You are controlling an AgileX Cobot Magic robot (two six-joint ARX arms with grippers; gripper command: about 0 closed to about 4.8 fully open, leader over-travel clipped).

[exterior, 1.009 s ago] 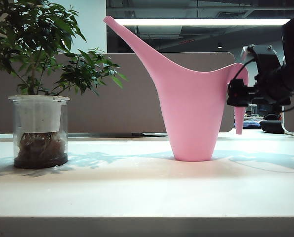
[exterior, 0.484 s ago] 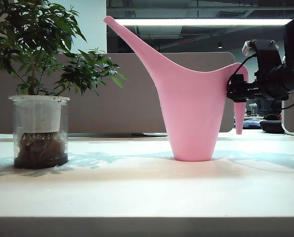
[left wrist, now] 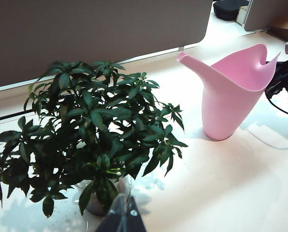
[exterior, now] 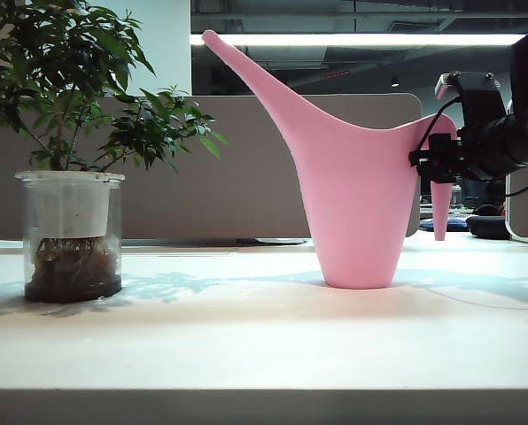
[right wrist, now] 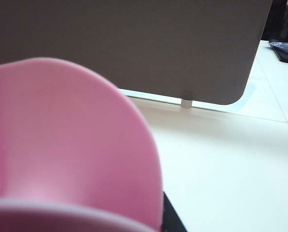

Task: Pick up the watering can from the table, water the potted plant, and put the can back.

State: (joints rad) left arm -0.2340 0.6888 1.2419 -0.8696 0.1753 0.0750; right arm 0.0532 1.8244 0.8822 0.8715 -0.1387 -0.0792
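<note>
The pink watering can [exterior: 357,195] stands on the white table [exterior: 246,345], right of centre, with its spout pointing up and to the left. My right gripper [exterior: 434,159] comes in from the right and is shut on the can's thin handle near the rim. In the right wrist view the watering can [right wrist: 62,145] fills the lower left of the frame and only one dark fingertip [right wrist: 172,220] shows. The potted plant [exterior: 69,97], in its clear jar [exterior: 72,235], stands at the far left. My left gripper [left wrist: 123,220] hovers shut over the potted plant [left wrist: 95,130], away from the watering can [left wrist: 231,96].
A grey partition panel [exterior: 237,168] runs along the back of the table. Dark items [exterior: 487,226] lie at the back right behind my right arm. The table's thick front edge [exterior: 264,407] crosses the bottom of the exterior view.
My right gripper has closed on the handle. The can has slid a little to the right along the table with it. The plant has not moved.
</note>
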